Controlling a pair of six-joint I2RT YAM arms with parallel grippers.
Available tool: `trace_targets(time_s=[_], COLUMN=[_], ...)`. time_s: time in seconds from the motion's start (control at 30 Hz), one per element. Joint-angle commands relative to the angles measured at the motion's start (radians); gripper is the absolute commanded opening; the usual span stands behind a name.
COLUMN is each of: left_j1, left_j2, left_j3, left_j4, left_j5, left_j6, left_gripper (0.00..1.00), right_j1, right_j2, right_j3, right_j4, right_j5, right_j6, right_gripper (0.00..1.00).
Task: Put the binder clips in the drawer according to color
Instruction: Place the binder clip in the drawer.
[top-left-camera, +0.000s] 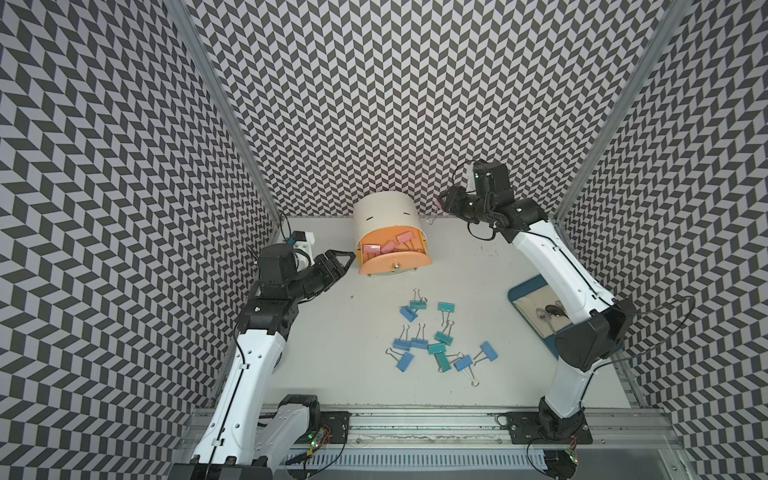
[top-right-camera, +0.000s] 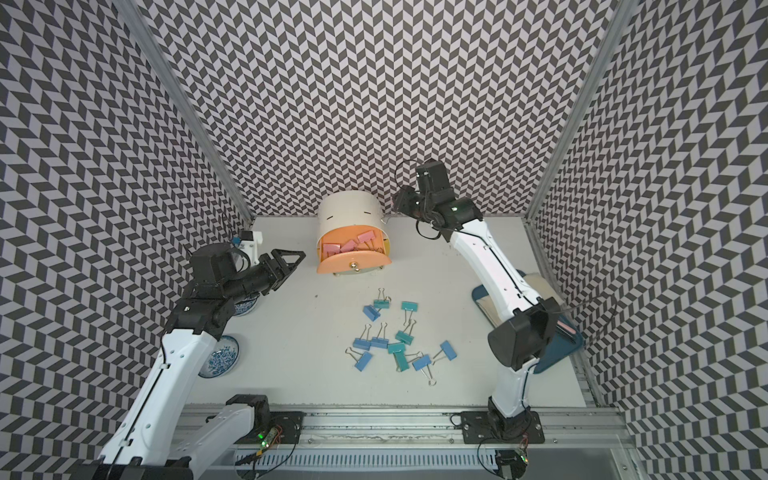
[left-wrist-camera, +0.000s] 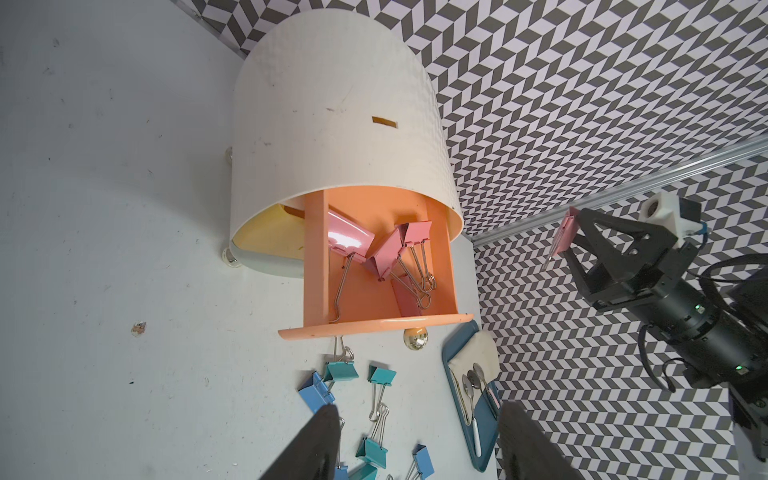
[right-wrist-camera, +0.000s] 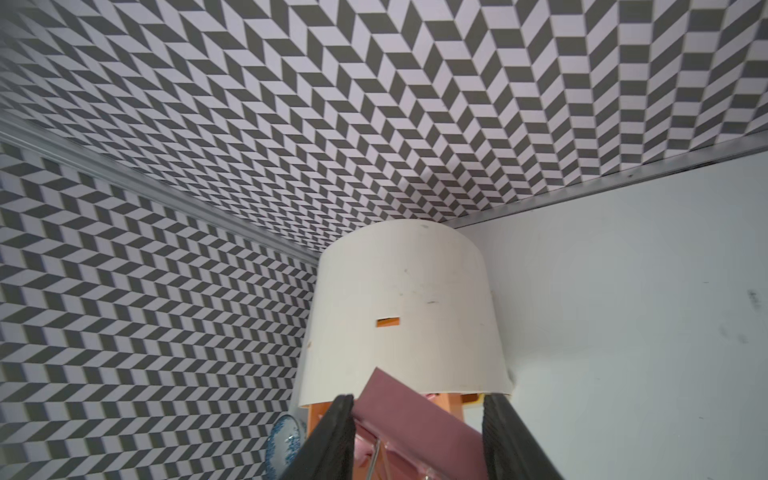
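The peach drawer stands pulled out of the white, round-topped cabinet, probably to take its matching colour. Several pink clips lie tumbled inside it, glossy folded-metal bodies with silver wire loops. Just beside the cabinet's smooth shell, the raised right pincer is clamped on one more pink clip. The left pincer waits at the cabinet's other side, jaws apart and empty. In front of the cabinet, the blue and teal clips lie scattered on the matte bench.
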Motion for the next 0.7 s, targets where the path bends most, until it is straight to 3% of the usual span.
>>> trace_targets(time_s=[0.0,0.3,0.67], left_j1=[0.005,0.005,0.005], left_j2=[-0.022,-0.045,-0.033], left_j3=[0.010,-0.017,-0.017], left_j4=[0.013,0.009,0.010], left_j5=[0.019,0.019,0.019], left_j6=[-0.001,-0.007,-0.002], left_gripper=[0.65,0.65,0.65], right_j1=[0.043,0.114,0.127], right_j2=[0.052,0.105,0.111], right_j3=[0.044,0.042,-0.012], right_j4=[0.068,0.150,0.182], right_j5=[-0.077,-0.107,-0.109], right_j6=[0.085,0.142,0.150], right_gripper=[0.40,0.41,0.46])
